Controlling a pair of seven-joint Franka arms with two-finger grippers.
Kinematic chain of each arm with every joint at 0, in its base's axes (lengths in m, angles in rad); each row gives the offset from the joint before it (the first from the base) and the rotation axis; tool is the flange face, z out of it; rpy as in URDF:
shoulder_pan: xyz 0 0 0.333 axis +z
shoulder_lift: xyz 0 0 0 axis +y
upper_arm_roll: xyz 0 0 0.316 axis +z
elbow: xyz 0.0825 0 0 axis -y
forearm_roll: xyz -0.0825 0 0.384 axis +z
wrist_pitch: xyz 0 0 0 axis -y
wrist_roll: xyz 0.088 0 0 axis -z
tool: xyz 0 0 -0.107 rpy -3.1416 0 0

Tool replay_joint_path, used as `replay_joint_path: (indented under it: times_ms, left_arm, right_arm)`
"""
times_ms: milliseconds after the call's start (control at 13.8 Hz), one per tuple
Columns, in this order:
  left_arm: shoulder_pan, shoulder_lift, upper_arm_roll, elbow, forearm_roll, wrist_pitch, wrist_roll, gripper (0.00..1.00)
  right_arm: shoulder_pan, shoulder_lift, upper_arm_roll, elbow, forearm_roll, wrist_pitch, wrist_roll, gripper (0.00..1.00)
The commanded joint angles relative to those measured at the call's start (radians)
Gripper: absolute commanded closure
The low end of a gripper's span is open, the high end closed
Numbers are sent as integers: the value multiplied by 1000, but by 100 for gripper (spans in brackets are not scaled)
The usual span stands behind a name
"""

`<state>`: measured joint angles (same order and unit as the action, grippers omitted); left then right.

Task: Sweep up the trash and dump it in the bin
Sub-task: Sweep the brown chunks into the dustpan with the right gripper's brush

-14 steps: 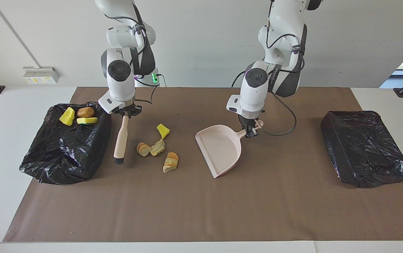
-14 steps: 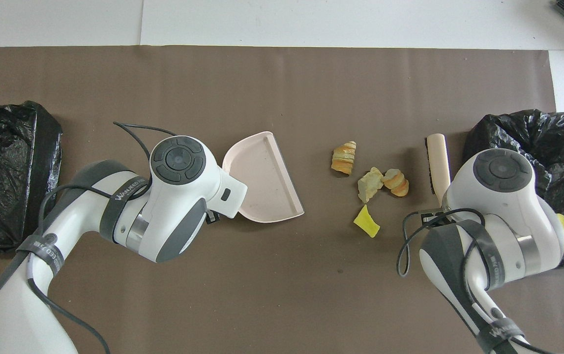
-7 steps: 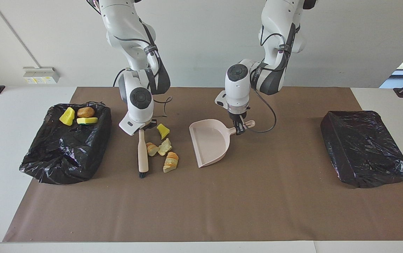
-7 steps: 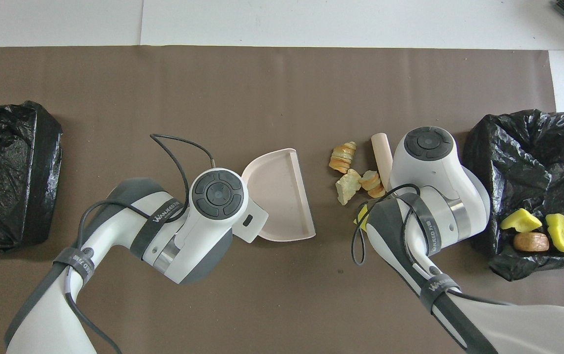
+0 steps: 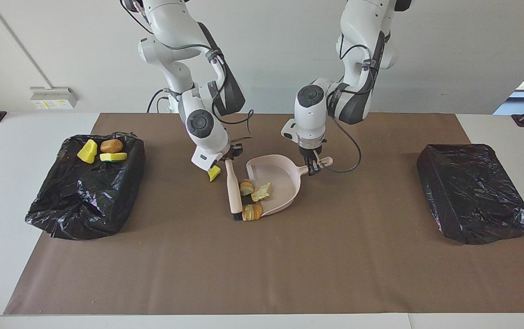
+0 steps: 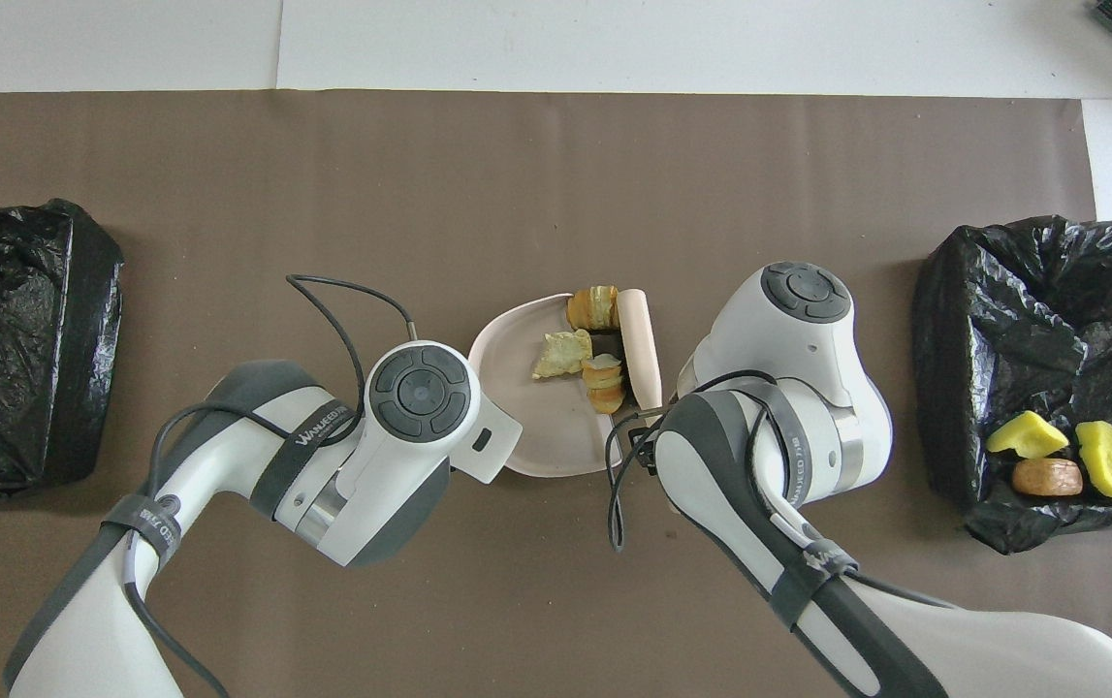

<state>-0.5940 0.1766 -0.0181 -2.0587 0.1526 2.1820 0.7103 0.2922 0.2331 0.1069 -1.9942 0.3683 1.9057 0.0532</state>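
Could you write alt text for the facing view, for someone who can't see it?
The right gripper holds a brush against bread-like trash at the mouth of a pink dustpan held by the left gripper. One yellow chunk lies outside, nearer the trash-filled bin.

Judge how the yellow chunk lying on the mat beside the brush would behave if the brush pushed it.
The yellow chunk looks spongy, so probably light and easily shoved. Its wedge shape suggests sliding or tumbling, not rolling. Being small, it might slip past the brush.
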Motion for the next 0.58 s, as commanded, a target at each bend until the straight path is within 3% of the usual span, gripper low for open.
replay_joint_path:
  times_ms: [0, 290, 507]
  left_arm:
    - [5, -23, 4, -52, 21, 50, -15, 100]
    - [14, -20, 4, -52, 21, 81, -15, 100]
    - [20, -19, 3, -52, 21, 82, -14, 100]
  right_arm:
    - [-4, -1, 2, 3, 202, -45, -119, 100]
    - [-76, -104, -7, 31, 256, -236, -86, 100]
    - [-122, -164, -12, 43, 154, -332, -30, 100]
